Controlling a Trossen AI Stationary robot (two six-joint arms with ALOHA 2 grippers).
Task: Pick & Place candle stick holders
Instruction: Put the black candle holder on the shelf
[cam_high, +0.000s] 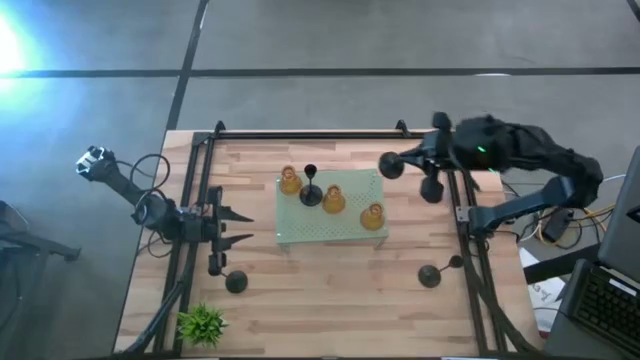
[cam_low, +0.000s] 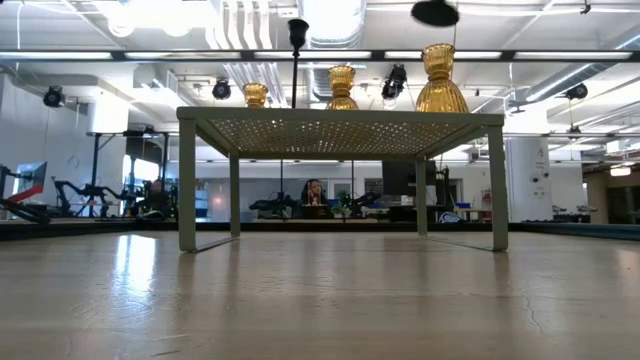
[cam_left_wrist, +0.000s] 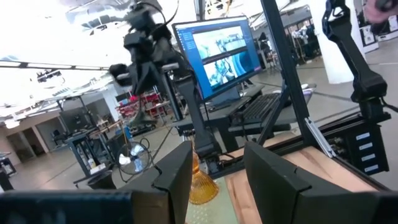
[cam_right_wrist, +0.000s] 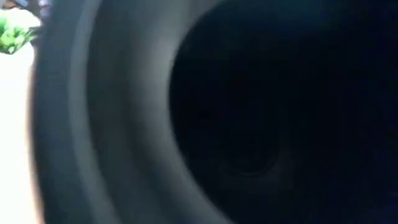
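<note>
The right gripper is closed on a black holder, held above the table just right of the mat. On the mat stand three amber holders and one black. The left gripper waits open at the left.

On the rack at mid-frame stand four holders: one at its upper left, one just right of it, one at centre, one lower right. On the surface, one holder stands lower left of the rack and one lower right. The plant sits in the lower-left corner.
</note>
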